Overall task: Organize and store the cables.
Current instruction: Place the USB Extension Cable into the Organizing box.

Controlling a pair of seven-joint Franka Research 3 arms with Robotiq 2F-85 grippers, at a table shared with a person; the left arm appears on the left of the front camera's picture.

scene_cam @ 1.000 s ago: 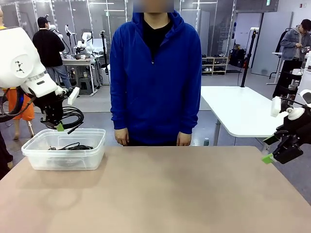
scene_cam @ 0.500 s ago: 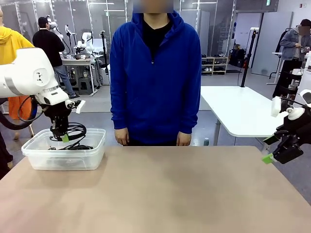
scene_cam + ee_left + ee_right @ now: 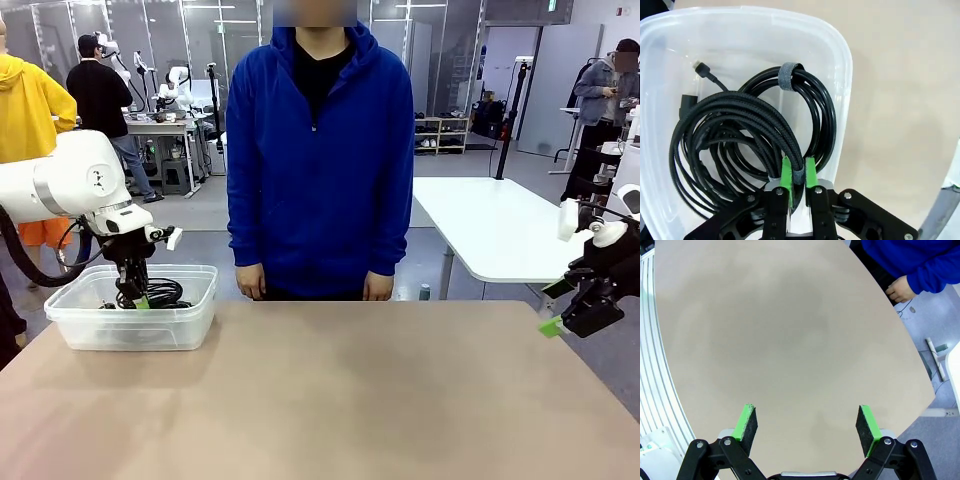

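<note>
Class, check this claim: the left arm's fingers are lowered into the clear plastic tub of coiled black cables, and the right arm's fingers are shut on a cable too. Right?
Half wrong. The right gripper is open over the bare tan table, as the right wrist view shows. The left gripper is indeed in the clear plastic tub of coiled black cables.

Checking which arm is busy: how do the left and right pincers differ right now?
The left pincer is down inside the clear bin, its pads close together around a braided cable; the right pincer stands wide open with nothing between its pads. The left is at the table's left end, the right off its right edge. Both are black with green pads.
</note>
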